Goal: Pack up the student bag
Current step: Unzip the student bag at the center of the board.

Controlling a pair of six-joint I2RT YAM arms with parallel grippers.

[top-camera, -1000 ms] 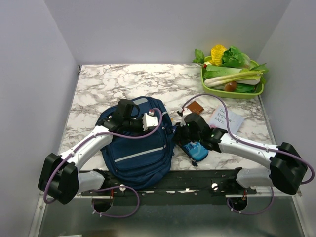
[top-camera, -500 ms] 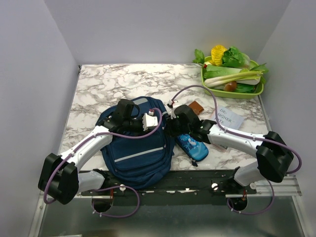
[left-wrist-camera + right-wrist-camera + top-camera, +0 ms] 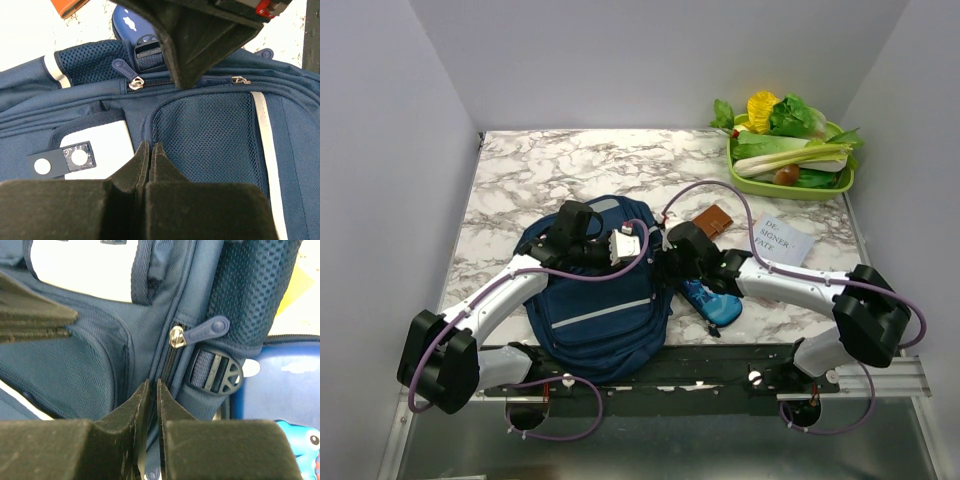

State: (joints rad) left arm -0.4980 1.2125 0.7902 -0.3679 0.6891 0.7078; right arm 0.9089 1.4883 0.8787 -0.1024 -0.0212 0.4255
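The student bag [image 3: 598, 300], navy with a grey stripe, lies flat at the table's front between both arms. My left gripper [image 3: 612, 248] [image 3: 150, 146] is shut, its tips pressed on the bag's top between a white patch [image 3: 100, 145] and a mesh pocket [image 3: 205, 135]; whether it pinches fabric is hidden. At the bag's right side, my right gripper [image 3: 665, 265] [image 3: 152, 382] has its jaws almost together along the zip track, with a blue zip pull [image 3: 154, 473] caught low between them. A second pull [image 3: 202, 332] and a strap buckle [image 3: 215, 372] lie just beyond.
A small blue pencil case [image 3: 712, 300] [image 3: 280, 390] lies against the bag's right side under my right arm. Behind it are a brown flat item [image 3: 716, 220] and a printed card [image 3: 782, 240]. A green tray of vegetables [image 3: 842, 181] stands at the back right.
My right arm has swung left from above the pencil case onto the bag's right side, its jaws now on the zip. The left arm and the bag have stayed put.
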